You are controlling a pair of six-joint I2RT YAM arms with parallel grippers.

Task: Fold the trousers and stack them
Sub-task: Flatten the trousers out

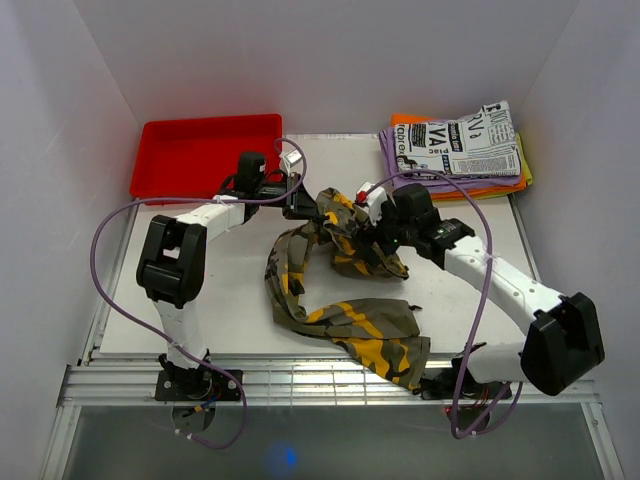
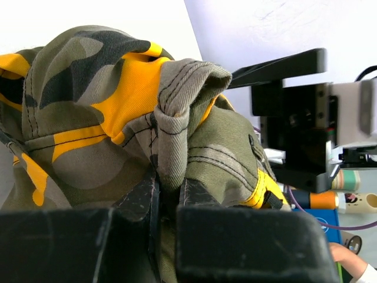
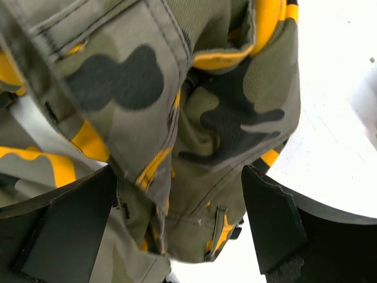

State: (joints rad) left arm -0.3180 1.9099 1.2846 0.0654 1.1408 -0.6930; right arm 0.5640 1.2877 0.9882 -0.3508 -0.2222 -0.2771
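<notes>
While the trousers [image 1: 345,290] lie crumpled at the middle of the table [image 1: 230,300], with one leg trailing toward five o'clock over the near edge, we see several ways this could go astray.

The left gripper [image 2: 168,197] has its fingers pressed together on a narrow ridge of seam, raised at about eleven o'clock of the heap. We judge that hold to be thin. A sharp pull could draw the ridge out from between the fingers and drop the cloth.

The right gripper [image 3: 177,212] has its fingers set wide apart with a thick bunch of cloth between them, gripping nothing yet. If they close here we expect them to catch several layers at once. Spreading would then drag a knot along rather than open the garment flat.

The leg at five o'clock already lies over the table's edge, on the rail. The purple cable [image 1: 487,280] looping by the right arm runs near the cloth and could snag.

As for writing, the newspaper-print garment [image 1: 470,145] on top of the folded pile at one o'clock carries bold black headline lettering. We can make out single large letters but no whole word. We find no brand or label on the trousers, the arms or the red tray [image 1: 205,160] at eleven o'clock.
</notes>
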